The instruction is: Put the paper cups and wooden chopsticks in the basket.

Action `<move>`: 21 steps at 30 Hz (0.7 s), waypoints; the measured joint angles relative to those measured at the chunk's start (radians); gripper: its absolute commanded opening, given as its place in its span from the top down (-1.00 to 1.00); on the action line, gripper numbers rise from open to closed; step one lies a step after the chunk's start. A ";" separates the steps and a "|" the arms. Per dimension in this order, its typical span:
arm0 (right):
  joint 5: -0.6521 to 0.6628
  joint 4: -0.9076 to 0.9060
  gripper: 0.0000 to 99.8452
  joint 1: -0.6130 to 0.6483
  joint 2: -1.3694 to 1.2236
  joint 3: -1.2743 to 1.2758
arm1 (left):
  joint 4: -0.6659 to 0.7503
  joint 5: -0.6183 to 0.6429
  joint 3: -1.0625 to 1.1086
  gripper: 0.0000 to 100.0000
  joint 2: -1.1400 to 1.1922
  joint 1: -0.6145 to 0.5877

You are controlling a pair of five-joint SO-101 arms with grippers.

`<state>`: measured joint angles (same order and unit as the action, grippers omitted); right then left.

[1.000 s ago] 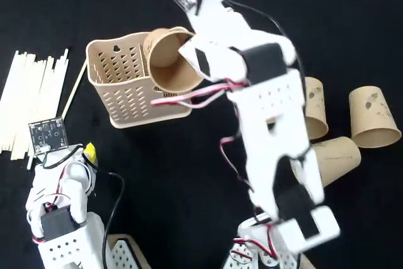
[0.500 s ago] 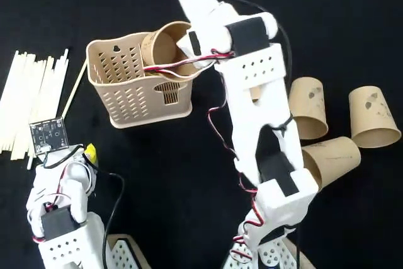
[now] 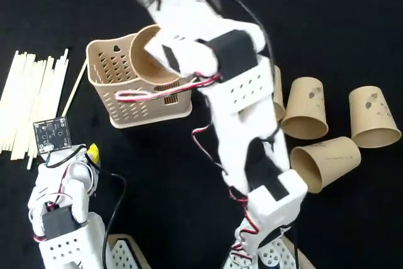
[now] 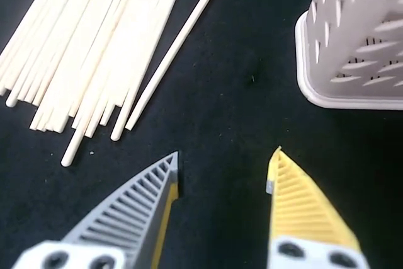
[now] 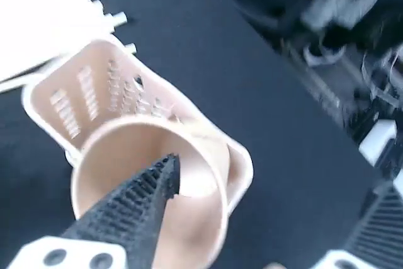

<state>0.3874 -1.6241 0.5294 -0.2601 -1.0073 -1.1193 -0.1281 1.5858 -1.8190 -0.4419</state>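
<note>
At the near left, the left gripper (image 4: pixel 225 155) hangs low over the black worktop (image 3: pixel 157 174). Its fingers are about half open, one grey and one yellow, and nothing lies between them. Bare cloth lies under them.

To the right, three loose paper cups (image 3: pixel 324 163) sit on the worktop. The nearest one lies on its side with its mouth toward the arm. Two more (image 3: pixel 374 116) lie a little farther back, well apart from the basket. The edge of a further cup (image 3: pixel 278 92) shows beside the right arm.

Farther off on the left, the wooden chopsticks (image 4: pixel 94 42) lie in a loose flat bundle, running near to far. A single chopstick (image 4: pixel 179 42) lies apart from the bundle, between it and the basket (image 3: pixel 126 102). The basket stands upright, just right of that lone stick.

Over the right end of the basket is the right gripper (image 5: pixel 267 193), at the end of an arm stretched from the near edge. Its fingers are wide apart. The black one (image 5: pixel 148 193) reaches down inside the mouth of a paper cup (image 3: pixel 150 58), and the other stands well clear of the cup's wall. This cup is tilted, mouth upward, with its lower part inside the rim of the basket at the right end.
</note>
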 measured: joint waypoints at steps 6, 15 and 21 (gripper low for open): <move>0.000 0.041 0.18 -0.009 -0.052 -0.028 | 0.000 0.000 0.000 0.54 0.000 0.000; 0.000 0.107 0.18 -0.078 -0.092 -0.066 | 0.000 0.000 0.000 0.54 0.000 0.000; 0.014 0.031 0.18 -0.095 -0.071 -0.066 | 0.012 0.000 0.008 0.54 0.000 0.000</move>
<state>0.4012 -1.5934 0.4342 -0.3307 -1.0733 -1.1070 -0.1281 1.5934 -1.8190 -0.4419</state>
